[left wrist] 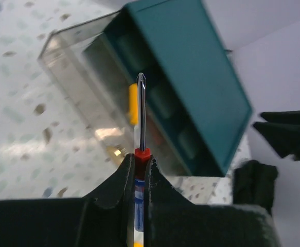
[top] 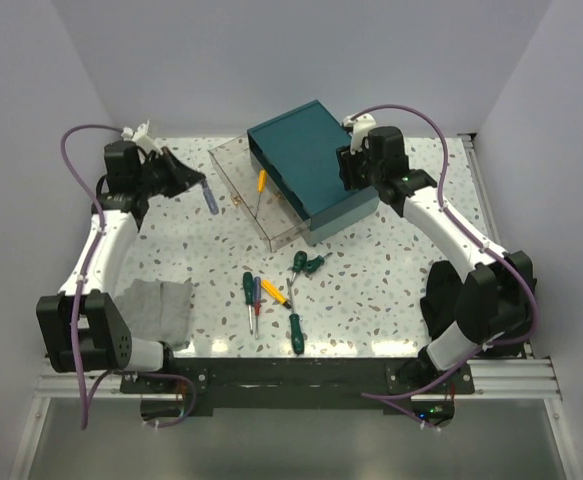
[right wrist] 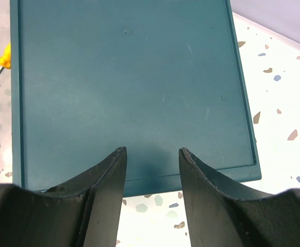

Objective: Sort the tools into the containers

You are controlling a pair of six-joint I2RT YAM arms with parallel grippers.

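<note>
In the left wrist view, the left gripper (left wrist: pixel 139 160) has its fingers pressed onto a blue-handled screwdriver (left wrist: pixel 141 110), pinching it just below its red collar. The bare shaft points up the middle of the frame. Behind the shaft is the clear drawer (left wrist: pixel 67 62), pulled out of the teal box (left wrist: pixel 191 72). A yellow-handled screwdriver (left wrist: pixel 133 103) lies inside the drawer.

The right gripper (right wrist: pixel 152 152) has its fingers spread, with nothing between them, over the box's flat lid.

From the top camera, the held screwdriver sits left of the drawer's open side, in the upper left of the frame. A cluster of loose screwdrivers (top: pixel 248 288), mostly green-handled, lies at lower centre on the table (top: pixel 391 270), well apart from the drawer. A grey cloth (top: pixel 159 308) lies at lower left.
</note>
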